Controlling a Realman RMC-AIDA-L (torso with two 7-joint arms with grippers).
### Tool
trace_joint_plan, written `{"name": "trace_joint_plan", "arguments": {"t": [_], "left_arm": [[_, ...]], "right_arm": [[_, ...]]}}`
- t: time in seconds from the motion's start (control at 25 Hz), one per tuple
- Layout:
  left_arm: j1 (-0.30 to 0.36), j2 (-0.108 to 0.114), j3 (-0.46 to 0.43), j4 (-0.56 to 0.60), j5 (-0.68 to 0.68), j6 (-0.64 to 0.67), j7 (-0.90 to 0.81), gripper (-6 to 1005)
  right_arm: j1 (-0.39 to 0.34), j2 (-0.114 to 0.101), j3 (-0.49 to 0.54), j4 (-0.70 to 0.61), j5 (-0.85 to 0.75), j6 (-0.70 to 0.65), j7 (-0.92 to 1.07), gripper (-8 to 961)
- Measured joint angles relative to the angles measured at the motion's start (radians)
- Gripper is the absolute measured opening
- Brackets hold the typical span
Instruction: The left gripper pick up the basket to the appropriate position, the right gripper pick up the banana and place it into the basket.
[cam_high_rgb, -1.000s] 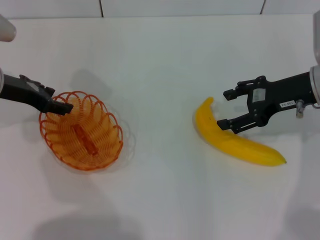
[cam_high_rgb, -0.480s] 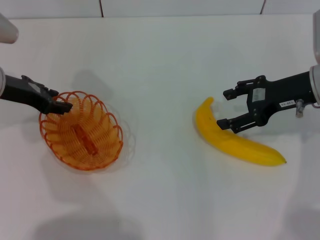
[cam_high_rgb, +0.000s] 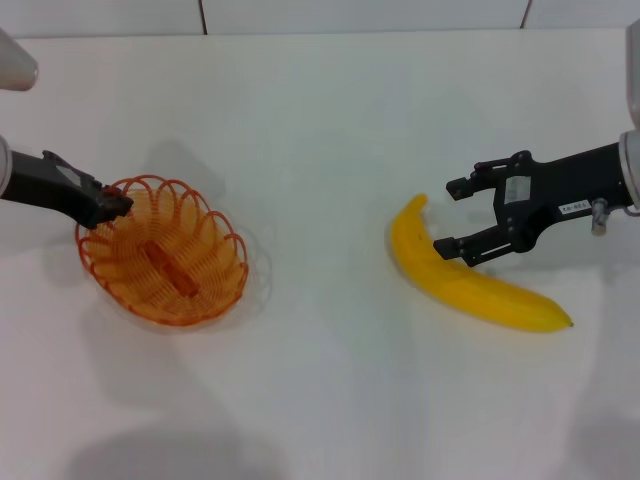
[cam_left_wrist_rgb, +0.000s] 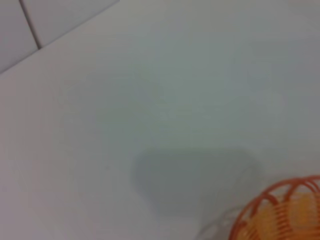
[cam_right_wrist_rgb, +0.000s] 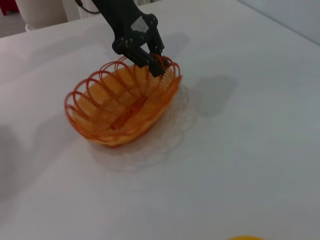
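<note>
The orange wire basket (cam_high_rgb: 165, 252) is at the left, tilted, with its left rim raised off the white table. My left gripper (cam_high_rgb: 112, 206) is shut on that rim; this also shows in the right wrist view (cam_right_wrist_rgb: 155, 62), with the basket (cam_right_wrist_rgb: 122, 105) lifted on the gripped side. A piece of the basket rim (cam_left_wrist_rgb: 280, 212) shows in the left wrist view. The yellow banana (cam_high_rgb: 470, 275) lies on the table at the right. My right gripper (cam_high_rgb: 448, 215) is open and hovers over the banana's upper half, both fingers on its right side.
The white table (cam_high_rgb: 320, 120) fills the view, with a tiled wall seam along its far edge. A sliver of the banana (cam_right_wrist_rgb: 245, 238) shows at the edge of the right wrist view.
The left gripper has drawn back slightly to the left and lifted the basket's rim, so the basket has tilted and shifted a little. The right gripper and banana have not moved.
</note>
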Motion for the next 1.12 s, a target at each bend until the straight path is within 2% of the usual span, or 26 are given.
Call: {"name": "trace_joint_plan", "arguments": {"t": [0.04,0.28,0.44,0.72,0.92,1.12], "left_arm": [[-0.001,0.0,0.0,-0.004,0.001,0.0,0.001,173],[-0.002,0.002,0.0,0.0,0.0,0.015,0.002,115],[0.018,0.002,-0.009,0.068,-0.03,0.08,-0.006,115],[0.069,0.003,-0.014,0.183,-0.172,0.213,-0.019,114],[0.107,0.001,-0.04,0.172,-0.259,0.192,-0.034,83],[0.113,0.0,-0.054,0.116,-0.337,0.141,-0.069,77]], "right_arm": [[0.0,0.0,0.0,0.0,0.0,0.0,0.0,892],[-0.002,0.0,0.0,0.0,0.0,0.0,0.0,891],[-0.006,0.0,0.0,0.0,0.0,0.0,0.0,891],[-0.008,0.0,0.003,0.0,0.0,0.0,0.0,891],[-0.006,0.0,0.0,0.0,0.0,0.0,0.0,891],[-0.007,0.0,0.001,0.0,0.0,0.0,0.0,891]]}}
